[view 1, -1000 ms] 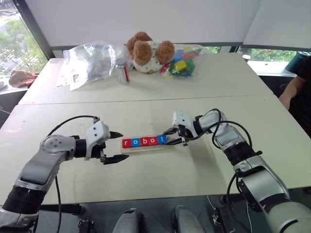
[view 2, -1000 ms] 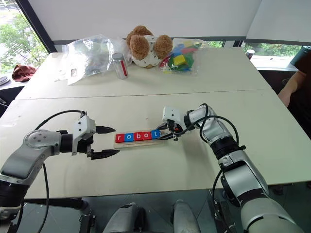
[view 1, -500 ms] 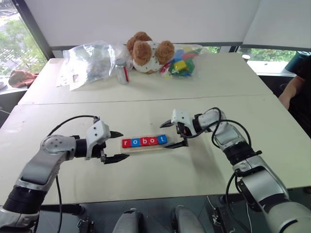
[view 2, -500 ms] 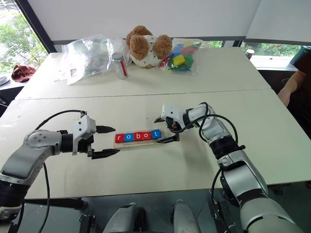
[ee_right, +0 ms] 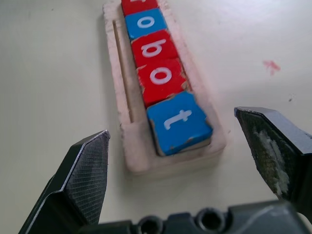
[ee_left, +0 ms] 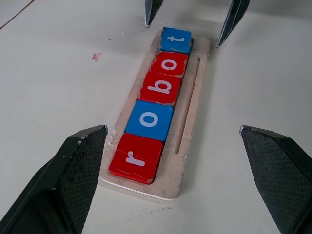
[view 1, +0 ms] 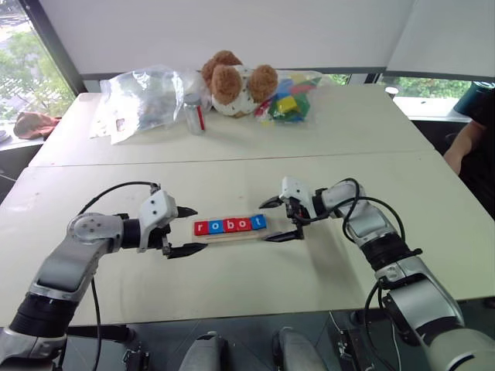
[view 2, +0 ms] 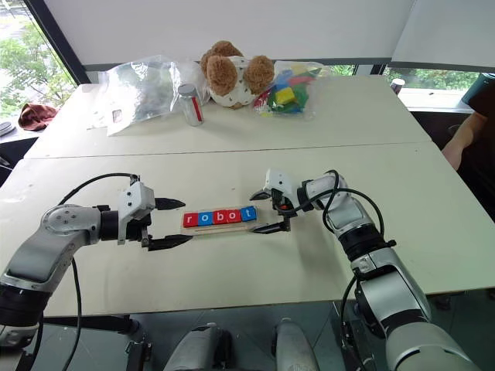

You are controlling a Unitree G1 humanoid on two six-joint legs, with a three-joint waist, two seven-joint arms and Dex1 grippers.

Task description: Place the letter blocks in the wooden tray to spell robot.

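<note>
Two pale tables (view 1: 232, 147) abut below white blinds (view 1: 232, 31), perhaps windows behind

A: What's at the far edge of the table (view 1: 348, 131)?
B: Teddy bear (view 1: 234, 81) at 12 o'clock, clear plastic bag (view 1: 143, 97) w/ metal can (view 1: 194, 114) at 11, coloured blocks bag (view 1: 290, 97) at 1.

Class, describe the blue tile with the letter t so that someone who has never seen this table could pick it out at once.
On the near half of the table, between the two grippers, lies the wooden tray with five letter blocks spelling robot. The t tile sits at the row's end nearest the right gripper. It is blue like the first o, but it alone has a red block on one side only.
</note>
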